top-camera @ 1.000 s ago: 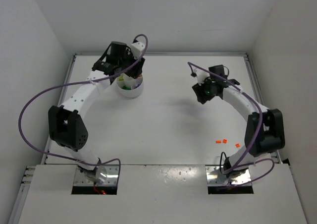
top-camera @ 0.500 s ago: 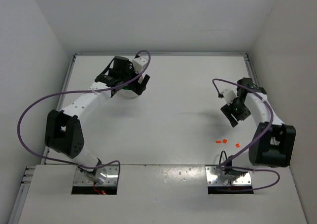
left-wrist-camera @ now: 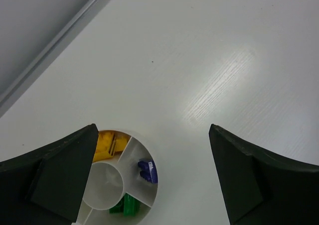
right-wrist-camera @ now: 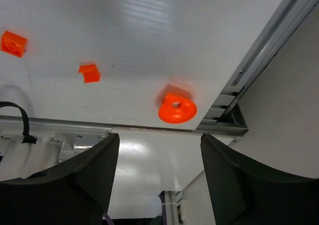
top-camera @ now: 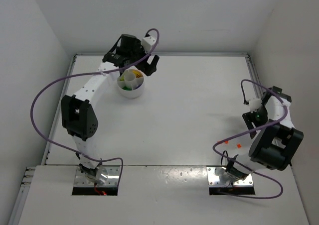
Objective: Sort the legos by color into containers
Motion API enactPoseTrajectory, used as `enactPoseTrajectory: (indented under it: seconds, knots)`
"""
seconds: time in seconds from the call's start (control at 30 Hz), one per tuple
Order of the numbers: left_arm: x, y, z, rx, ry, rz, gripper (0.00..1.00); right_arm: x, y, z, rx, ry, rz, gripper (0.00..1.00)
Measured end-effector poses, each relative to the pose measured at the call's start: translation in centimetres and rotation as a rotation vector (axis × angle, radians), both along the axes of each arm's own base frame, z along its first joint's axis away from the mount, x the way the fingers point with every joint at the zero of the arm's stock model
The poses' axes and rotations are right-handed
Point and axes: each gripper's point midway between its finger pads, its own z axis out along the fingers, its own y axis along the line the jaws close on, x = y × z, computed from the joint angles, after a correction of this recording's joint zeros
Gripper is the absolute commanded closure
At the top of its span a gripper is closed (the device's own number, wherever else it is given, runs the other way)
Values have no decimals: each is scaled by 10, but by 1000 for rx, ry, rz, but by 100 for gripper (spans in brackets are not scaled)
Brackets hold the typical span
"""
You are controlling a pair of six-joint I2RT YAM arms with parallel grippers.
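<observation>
White bench (top-camera: 189, 110) is carrying the dish (top-camera: 130, 92), holding yellow legos (left-wrist-camera: 109, 145), a blue lego (left-wrist-camera: 148, 170) and seemingly green legos (left-wrist-camera: 127, 205), beside your released left pincer (left-wrist-camera: 153, 128), while your right pincer (right-wrist-camera: 159, 135) is gaping empty near three orange legos (right-wrist-camera: 89, 72).

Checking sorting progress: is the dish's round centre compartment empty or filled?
Empty: the left wrist view shows the centre compartment bare white; yellow lego, blue lego, green lego sit in outer sections.

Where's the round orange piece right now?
In the right wrist view, the round orange piece lies on the table by the side rail, with two orange bricks to its left in frame.
</observation>
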Motion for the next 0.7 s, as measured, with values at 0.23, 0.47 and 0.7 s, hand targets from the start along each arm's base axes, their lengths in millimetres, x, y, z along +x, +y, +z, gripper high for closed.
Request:
enactPoseTrajectory:
  seconds: [0.23, 0.47, 0.7]
  knots:
    - [10, -22, -2, -26, 56, -80, 0, -18, -7, -13, 134, 75, 3, 38]
    - [-8, -43, -10, -22, 105, -123, 0, -23, -30, -24, 216, 149, 90, 41]
    - [-20, -61, -10, -30, 127, -140, 0, -6, -63, -29, 265, 200, 273, 42]
